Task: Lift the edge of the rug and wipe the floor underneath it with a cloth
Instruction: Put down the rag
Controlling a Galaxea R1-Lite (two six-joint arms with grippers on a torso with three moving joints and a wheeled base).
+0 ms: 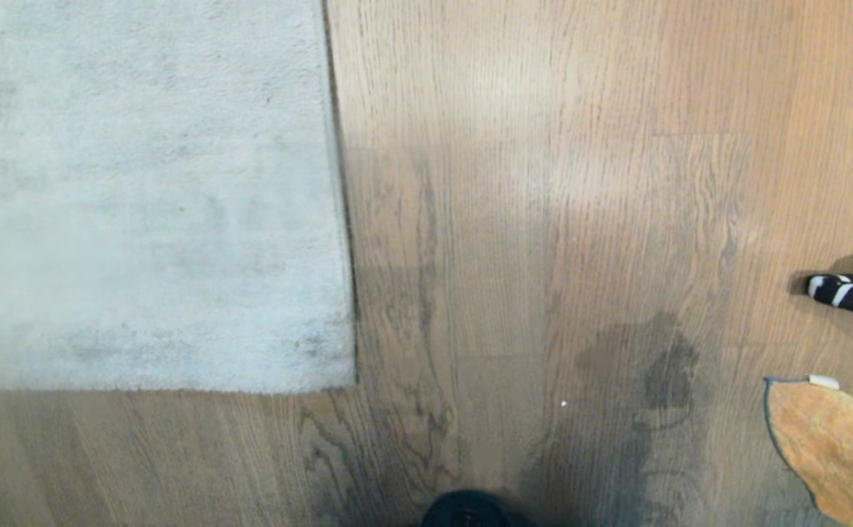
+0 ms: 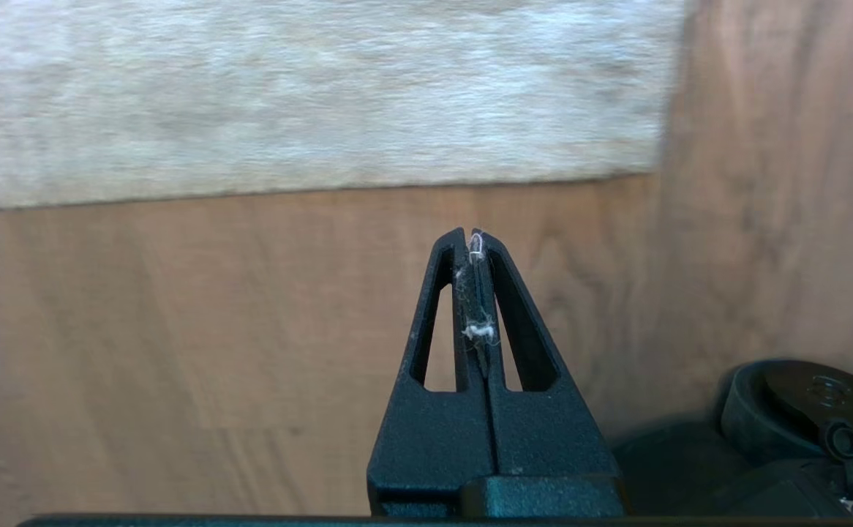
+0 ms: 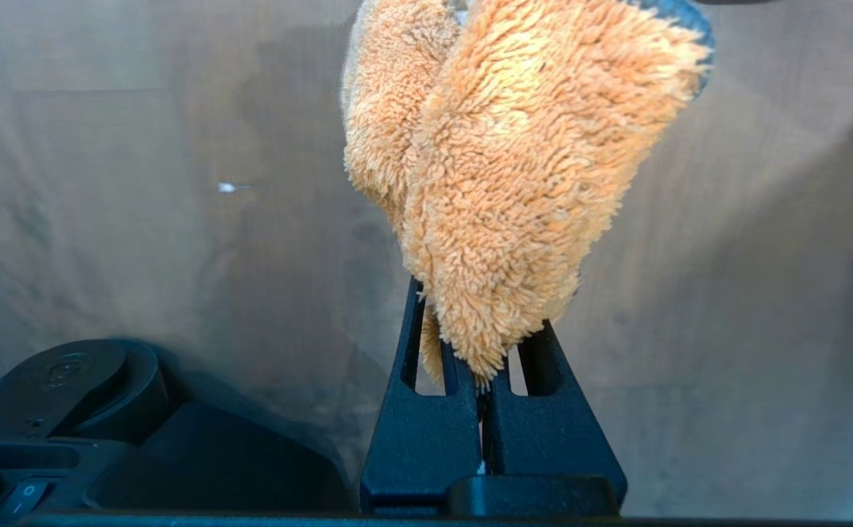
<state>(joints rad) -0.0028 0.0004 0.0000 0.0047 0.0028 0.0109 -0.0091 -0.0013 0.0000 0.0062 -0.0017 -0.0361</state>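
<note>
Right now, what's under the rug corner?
The rug edge and its corner lie flat on the floor. Wood planks show around it; whatever lies beneath is covered.

rug edge (image 1: 339, 219) left, cloth (image 1: 829, 446) right

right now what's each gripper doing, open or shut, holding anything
left gripper: shut, empty, only bits of lint between the fingers.
right gripper: shut on the cloth.

Left tool (image 2: 472, 238) closed (empty) — right tool (image 3: 481, 380) clamped.
</note>
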